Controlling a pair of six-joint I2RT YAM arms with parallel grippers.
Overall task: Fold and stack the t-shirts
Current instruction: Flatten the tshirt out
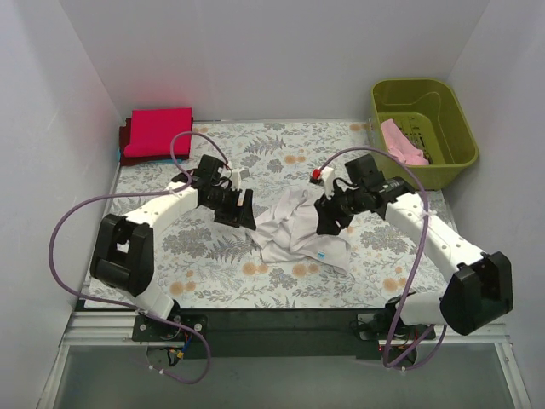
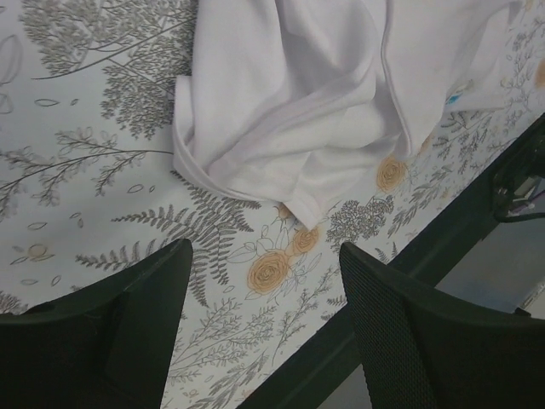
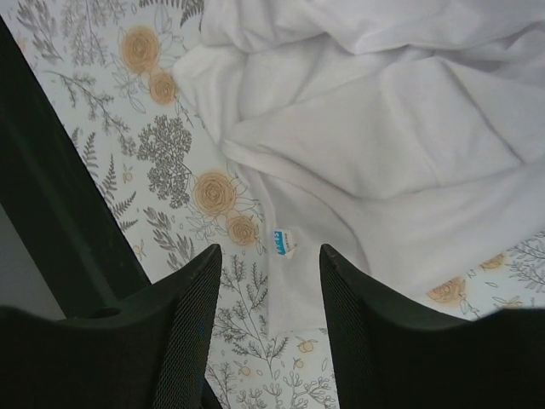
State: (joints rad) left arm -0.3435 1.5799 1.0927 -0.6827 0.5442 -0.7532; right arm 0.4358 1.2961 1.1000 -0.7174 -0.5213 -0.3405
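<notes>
white t-shirt is just a crumpled heap mid-worktop; left jaws gaping wide right beside its left edge, holding nothing; right jaws spread too, empty, over its right side; red t-shirt sits folded in the far left corner; pink t-shirt is in the green basket

Your top camera looks down from above and behind the arms, taking in the whole bench. Both wrist cameras hang close over it, looking down past the left claw and right claw. All three share the white shirt.
</notes>
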